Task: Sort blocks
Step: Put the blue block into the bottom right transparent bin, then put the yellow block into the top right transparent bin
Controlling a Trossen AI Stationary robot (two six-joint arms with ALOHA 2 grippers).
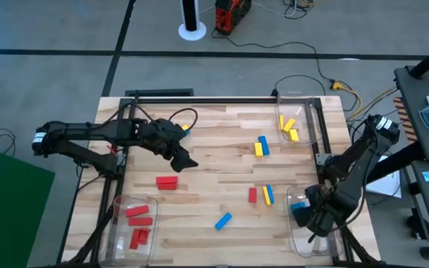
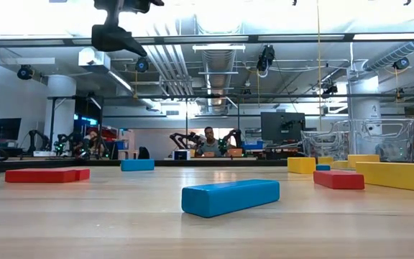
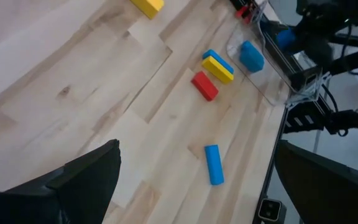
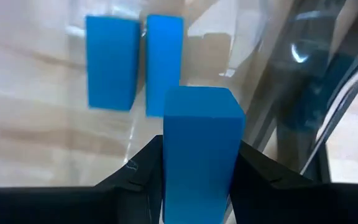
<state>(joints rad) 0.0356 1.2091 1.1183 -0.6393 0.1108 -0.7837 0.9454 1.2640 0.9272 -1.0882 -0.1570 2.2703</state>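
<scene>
The right pincer (image 4: 197, 186), clamped on a small rectangular blue block (image 4: 199, 149), should lower beside the two blue blocks (image 4: 135, 62) beneath it in the clear plastic bin (image 1: 304, 242), then release gently. The left pincer (image 1: 183, 160) hangs with its fingers apart over the wooden surface (image 1: 214, 141).

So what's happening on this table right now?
A two-arm robot is sorting coloured blocks into clear bins by colour. The right gripper is shut on a blue block over the near-right bin, which already holds two blue ones. The left gripper hangs open above the table, holding nothing. The near-left bin has red blocks, the far-right bin yellow ones. Still loose on the wood: three red blocks, a blue one, and three small mixed clusters.
</scene>
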